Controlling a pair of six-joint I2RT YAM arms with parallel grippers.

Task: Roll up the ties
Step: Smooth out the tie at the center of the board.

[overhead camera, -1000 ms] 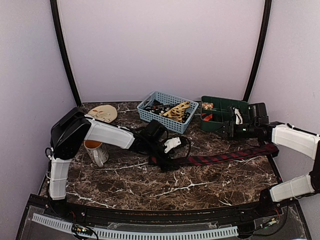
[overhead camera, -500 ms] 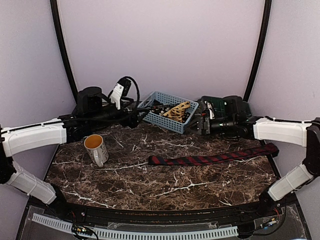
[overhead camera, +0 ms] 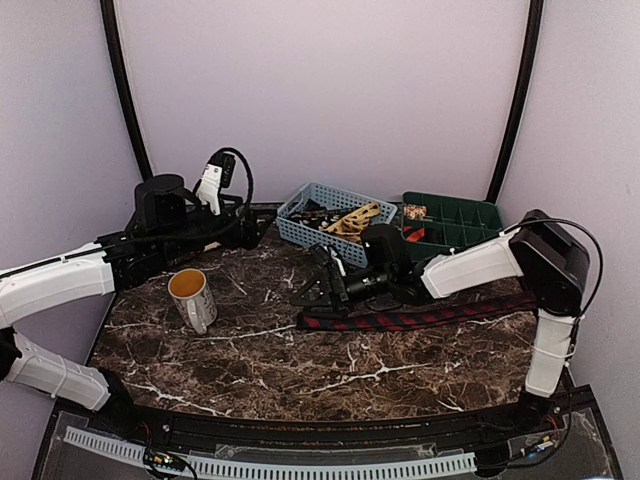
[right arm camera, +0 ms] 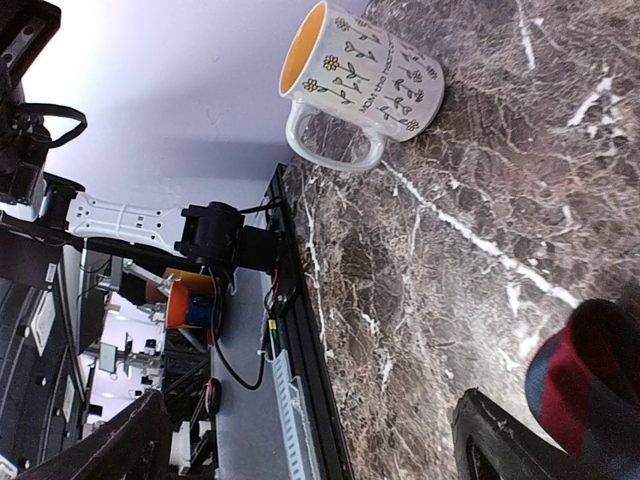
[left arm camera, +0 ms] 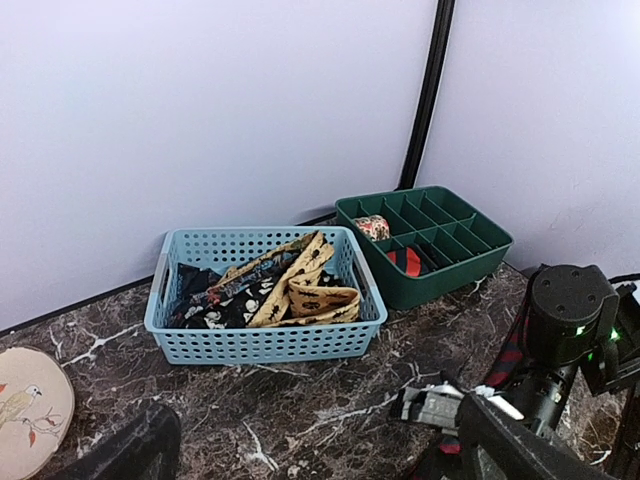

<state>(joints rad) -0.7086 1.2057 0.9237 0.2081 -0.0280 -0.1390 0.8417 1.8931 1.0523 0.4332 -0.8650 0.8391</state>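
At mid-worktop [overhead camera: 400, 372], the right jaws stand spread wide at the left end of the red-striped tie [overhead camera: 425, 318], which lies flat and stretches to the right edge. The left jaws, also spread, hover back left, near a blue basket [overhead camera: 292, 228] holding more ties [overhead camera: 352, 222]. A flowered mug [overhead camera: 192, 298] stands front left.

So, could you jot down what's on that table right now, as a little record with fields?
Striped tie: unrolled, flat on the marble table
Blue basket: holds loose ties, tan and dark
Green tray: two small bundles in its compartments
Mug: upright, left of the striped tie
Left claw: open, empty, facing the basket
Right claw: open, empty, low near the striped tie's left end
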